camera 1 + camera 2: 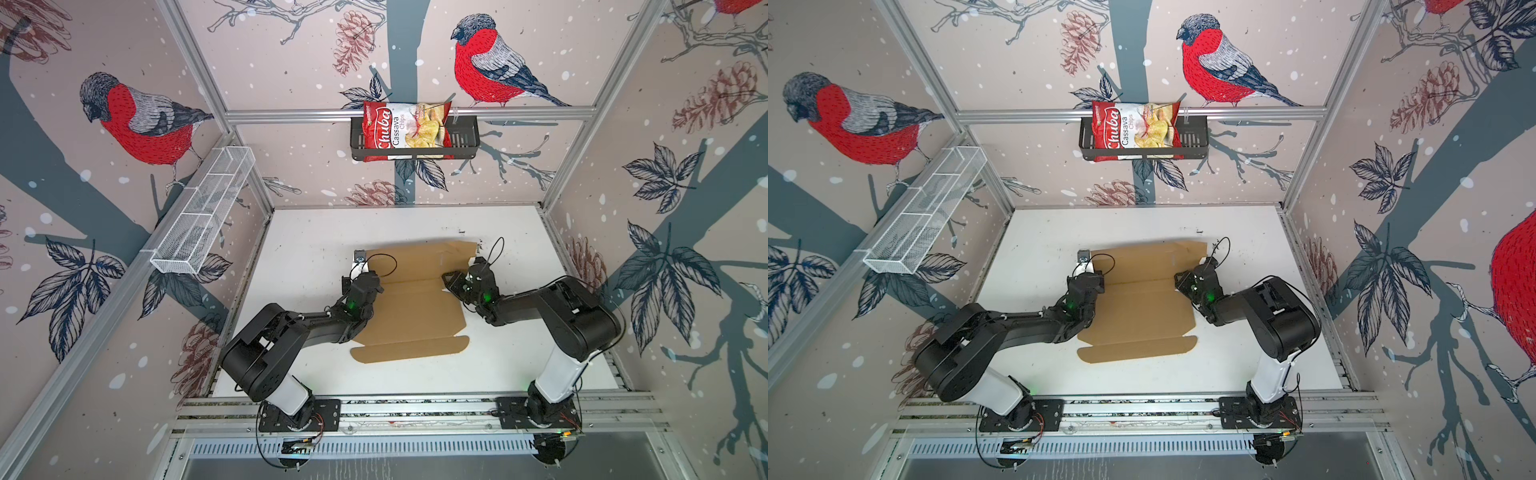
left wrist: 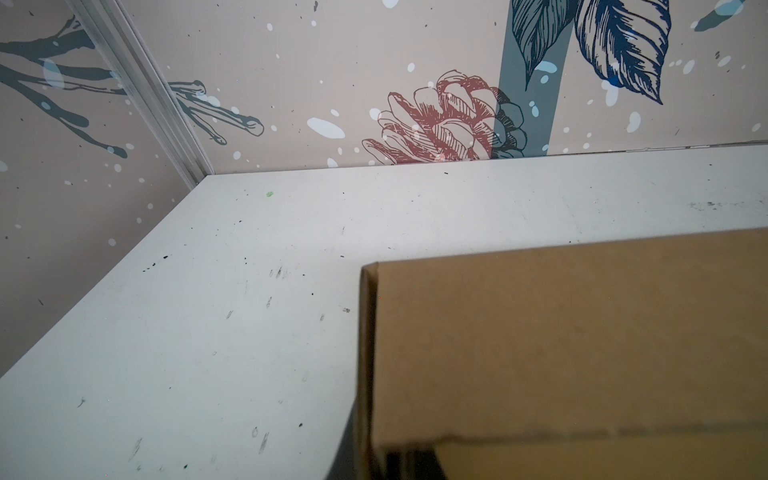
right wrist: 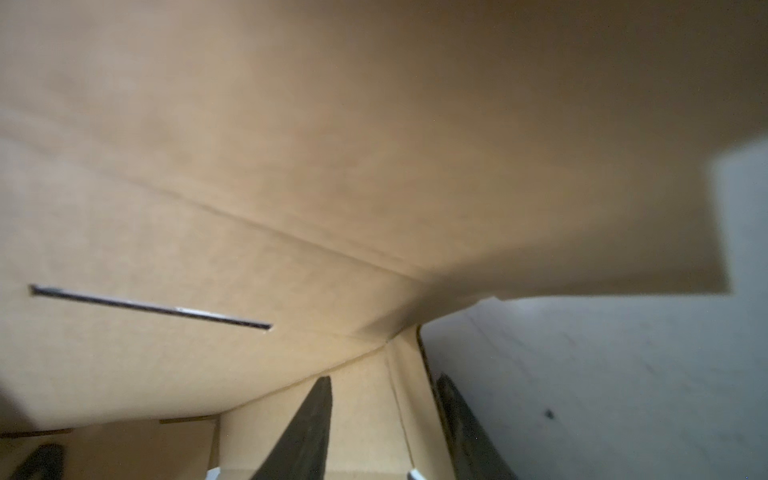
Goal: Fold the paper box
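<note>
The paper box [image 1: 415, 307] [image 1: 1142, 311] is a brown cardboard sheet lying in the middle of the white table, with its back panel tilted up and a narrow front flap flat. My left gripper [image 1: 365, 279] [image 1: 1089, 280] is shut at the box's left edge. In the left wrist view the upright left side flap [image 2: 368, 374] runs down between dark fingers. My right gripper [image 1: 451, 279] [image 3: 384, 377] is at the right edge, open. Its fingers [image 3: 311, 419] straddle the right side flap [image 3: 409, 395], one inside and one outside. A slot [image 3: 149, 307] shows in the panel.
A red chips bag [image 1: 405, 131] sits in a black basket [image 1: 465, 137] on the back wall. A white wire basket [image 1: 203, 212] hangs on the left wall. The table [image 1: 311, 232] is bounded by walls on three sides and an aluminium rail [image 1: 415, 409] in front.
</note>
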`<state>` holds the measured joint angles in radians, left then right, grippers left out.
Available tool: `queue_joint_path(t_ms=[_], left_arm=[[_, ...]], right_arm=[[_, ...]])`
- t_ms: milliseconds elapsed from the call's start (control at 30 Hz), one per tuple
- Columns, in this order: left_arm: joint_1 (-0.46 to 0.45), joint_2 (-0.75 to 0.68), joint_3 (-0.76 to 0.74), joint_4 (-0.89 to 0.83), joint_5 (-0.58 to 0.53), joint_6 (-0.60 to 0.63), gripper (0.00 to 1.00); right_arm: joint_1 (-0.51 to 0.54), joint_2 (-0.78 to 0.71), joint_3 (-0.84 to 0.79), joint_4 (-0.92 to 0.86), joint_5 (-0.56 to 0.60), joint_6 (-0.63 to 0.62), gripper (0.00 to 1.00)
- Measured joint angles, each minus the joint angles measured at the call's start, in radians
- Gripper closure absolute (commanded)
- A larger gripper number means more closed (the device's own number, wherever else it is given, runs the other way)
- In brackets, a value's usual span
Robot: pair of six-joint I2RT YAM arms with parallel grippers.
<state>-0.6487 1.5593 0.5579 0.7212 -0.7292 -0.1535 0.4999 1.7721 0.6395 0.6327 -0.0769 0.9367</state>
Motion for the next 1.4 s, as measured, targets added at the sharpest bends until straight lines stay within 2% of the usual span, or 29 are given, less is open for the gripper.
queue_joint_path(t_ms=[100, 367, 567, 700, 833, 900, 1000, 1167, 1300, 1400], left_arm=[[0.000, 0.000, 0.000, 0.000, 0.009, -0.003, 1.00], [0.001, 0.001, -0.001, 0.002, 0.017, -0.007, 1.00], [0.002, 0.005, -0.002, 0.008, 0.015, -0.014, 1.00], [0.002, 0.005, -0.003, 0.010, 0.015, -0.014, 1.00], [0.002, -0.001, -0.005, 0.007, 0.018, -0.013, 1.00], [0.002, -0.002, -0.006, 0.006, 0.017, -0.013, 1.00], [0.002, -0.003, -0.010, 0.010, 0.011, -0.007, 1.00], [0.005, -0.006, -0.027, 0.039, 0.010, 0.007, 1.00], [0.006, -0.009, -0.040, 0.061, 0.018, 0.027, 1.00], [0.009, -0.011, -0.041, 0.065, 0.025, 0.039, 1.00]], right_arm=[[0.049, 0.000, 0.080, -0.110, 0.074, -0.067, 0.66], [0.135, 0.029, 0.173, -0.301, 0.277, -0.177, 0.78], [0.138, 0.060, 0.185, -0.325, 0.282, -0.201, 0.81], [0.119, 0.025, 0.159, -0.316, 0.216, -0.206, 0.66], [0.073, -0.100, 0.109, -0.324, 0.119, -0.243, 0.49], [0.033, -0.176, 0.083, -0.330, 0.068, -0.277, 0.44], [-0.026, -0.277, 0.057, -0.388, -0.001, -0.338, 0.42], [-0.100, -0.470, 0.063, -0.583, -0.059, -0.448, 0.41], [-0.175, -0.573, 0.175, -0.706, -0.052, -0.519, 0.40], [-0.246, -0.563, 0.305, -0.755, -0.044, -0.575, 0.34]])
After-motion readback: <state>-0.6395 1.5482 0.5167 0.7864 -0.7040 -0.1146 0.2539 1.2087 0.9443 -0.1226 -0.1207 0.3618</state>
